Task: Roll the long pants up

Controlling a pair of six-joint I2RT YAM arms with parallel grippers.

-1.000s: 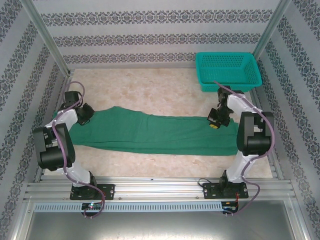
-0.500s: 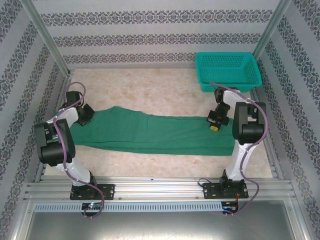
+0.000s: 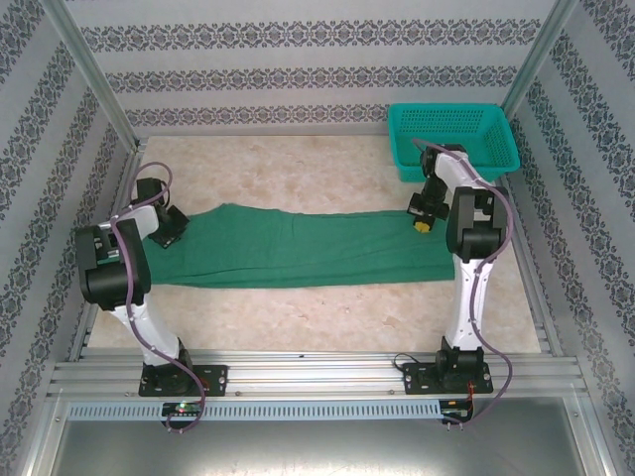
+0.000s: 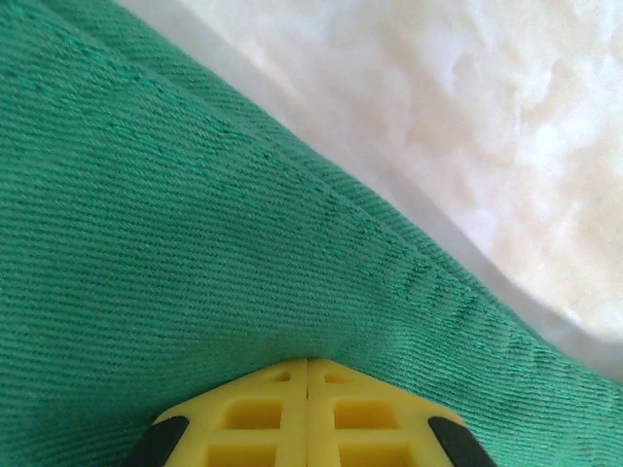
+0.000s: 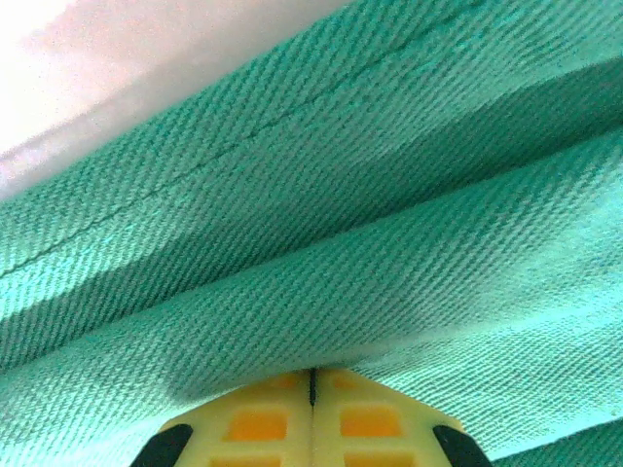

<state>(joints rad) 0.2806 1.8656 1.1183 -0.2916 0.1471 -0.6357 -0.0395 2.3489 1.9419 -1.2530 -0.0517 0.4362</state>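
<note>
We see the long pants (image 3: 298,248) lying flat and stretched out, their long axis running left to right across the middle of the surface (image 3: 298,169), roughly parallel to its near edge. One end lies at the left arm and the other at the right arm. From above we cannot tell which end is the waist.

The left hand (image 3: 169,232) is clenched on the left end of the cloth. In its wrist view the yellow fingertips (image 4: 282,413) press together where a stitched hem runs slantwise over the pale top. The right hand (image 3: 423,222) is likewise clenched on the right end, and its wrist view shows the fingertips (image 5: 341,418) meeting under bunched folds of green twill.

The surface is a pale, marbled beige. Walls (image 3: 298,79) papered in bands of dark ornament close it in on three sides. Metal frame posts (image 3: 94,84) rise at the far corners, and a slotted metal rail (image 3: 317,375) carries both arm bases at the near edge.

A teal mesh basket (image 3: 451,171) sits in the far right corner, just behind the right hand and apart from the pants. We see its mesh floor and walls plainly.
</note>
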